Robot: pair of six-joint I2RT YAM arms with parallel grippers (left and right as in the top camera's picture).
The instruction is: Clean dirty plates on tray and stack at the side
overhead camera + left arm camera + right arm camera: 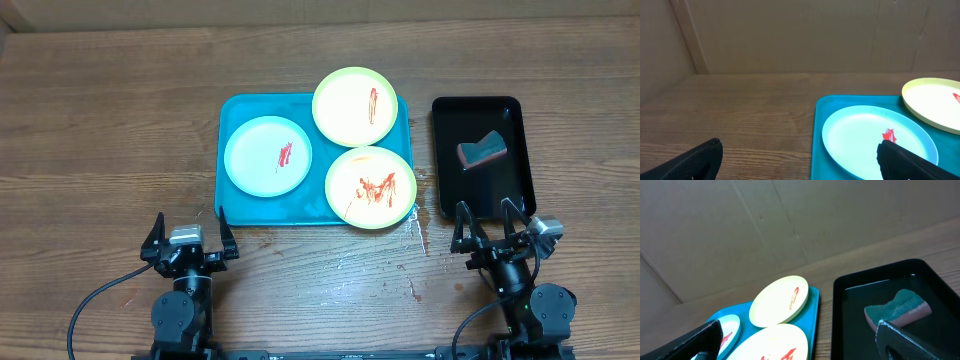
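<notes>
The teal tray (237, 212) lies mid-table with three plates on it. A pale blue plate (267, 156) sits at its left with a red smear. One yellow-green plate (355, 105) lies at the back right, another (370, 187) at the front right with more sauce. My left gripper (188, 229) stands open near the table's front edge, left of the tray's front corner. In the left wrist view the blue plate (865, 137) and tray (819, 130) show ahead. My right gripper (491, 221) is open, just in front of the black tray, holding nothing.
A narrow black tray (512, 190) stands right of the teal one, holding a teal sponge (481, 150) with a pinkish underside. In the right wrist view the sponge (897, 309) lies just beyond my right finger. Bare wooden table surrounds both trays; a cardboard wall backs the scene.
</notes>
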